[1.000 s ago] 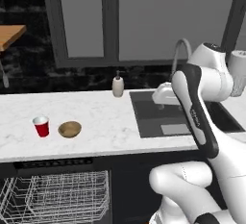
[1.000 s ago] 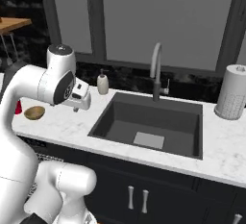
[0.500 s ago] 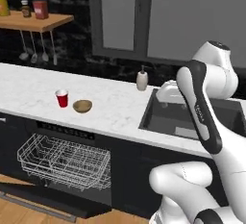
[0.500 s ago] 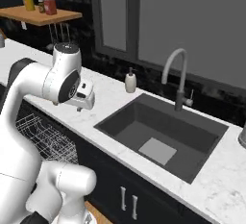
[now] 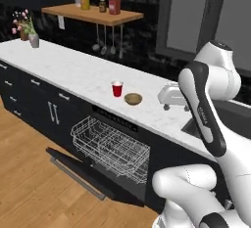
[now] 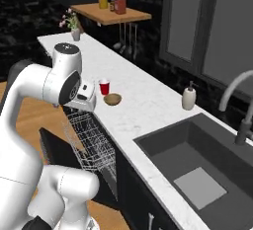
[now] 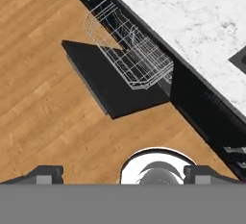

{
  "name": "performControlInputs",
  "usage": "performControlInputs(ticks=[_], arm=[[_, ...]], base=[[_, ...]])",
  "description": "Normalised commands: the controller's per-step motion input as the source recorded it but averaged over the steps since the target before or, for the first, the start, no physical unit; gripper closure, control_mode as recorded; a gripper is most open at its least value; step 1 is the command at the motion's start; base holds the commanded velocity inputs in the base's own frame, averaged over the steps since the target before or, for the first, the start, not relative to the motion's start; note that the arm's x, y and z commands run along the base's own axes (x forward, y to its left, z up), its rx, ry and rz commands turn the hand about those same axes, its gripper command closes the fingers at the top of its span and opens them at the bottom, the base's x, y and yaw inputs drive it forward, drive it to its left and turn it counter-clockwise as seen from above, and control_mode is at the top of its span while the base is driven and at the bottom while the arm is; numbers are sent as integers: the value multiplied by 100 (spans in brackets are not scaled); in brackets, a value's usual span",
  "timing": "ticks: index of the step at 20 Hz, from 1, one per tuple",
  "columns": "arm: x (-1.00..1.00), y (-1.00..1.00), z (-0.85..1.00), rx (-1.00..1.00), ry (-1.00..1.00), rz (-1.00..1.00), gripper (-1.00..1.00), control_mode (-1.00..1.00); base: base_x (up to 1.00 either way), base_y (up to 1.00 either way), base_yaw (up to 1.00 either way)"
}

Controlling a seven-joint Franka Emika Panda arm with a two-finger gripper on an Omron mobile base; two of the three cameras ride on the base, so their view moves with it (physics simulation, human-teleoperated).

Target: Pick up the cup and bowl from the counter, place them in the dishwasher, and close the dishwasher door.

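Your tool (image 7: 123,172) has its two fingertips (image 7: 45,174) spread far apart with nothing between them. In the hand view it looks down at the wooden floor (image 7: 43,117), high above everything. At about 12 o'clock from the tips in that view lies the dishwasher door (image 7: 113,86), dropped flat and black, with bare floor on three sides of it. The white wire rack (image 7: 132,50) is pulled out over the door and holds nothing that you can see.

In the left base view the dishwasher (image 5: 115,148) sits under the worktop (image 5: 73,70), its rack (image 5: 110,146) out in front and the door (image 5: 90,173) down, with the silver bar handle (image 5: 76,175) along its outer edge. The worktop's front edge runs just above the rack.

The cup (image 5: 116,89) stands upright on the worktop, red with a white rim, directly above the dishwasher. The bowl (image 5: 133,98) sits just beside it at the cup's 4 o'clock, shallow, round and tan; whether they touch you cannot tell. White marble lies open all around the pair.

In the right base view the cup (image 6: 104,87) and bowl (image 6: 112,98) are near the worktop's front edge, with the soap dispenser (image 6: 188,97) and the sink (image 6: 202,167) well apart at 3 to 4 o'clock.
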Motion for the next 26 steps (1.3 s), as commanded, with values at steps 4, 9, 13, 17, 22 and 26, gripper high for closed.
performControlInputs(ticks=[4,9,13,17,22,26], arm=[[0,0,0,0,0,0,-100,100],[0,0,0,0,0,0,-100,100],[0,0,0,0,0,0,-100,100],[0,0,0,0,0,0,-100,100],[0,0,0,0,0,0,-100,100],[0,0,0,0,0,0,-100,100]], base=[[47,0,47],[83,0,29],[63,-29,21],[2,-77,14],[-11,-45,16],[13,-3,17]])
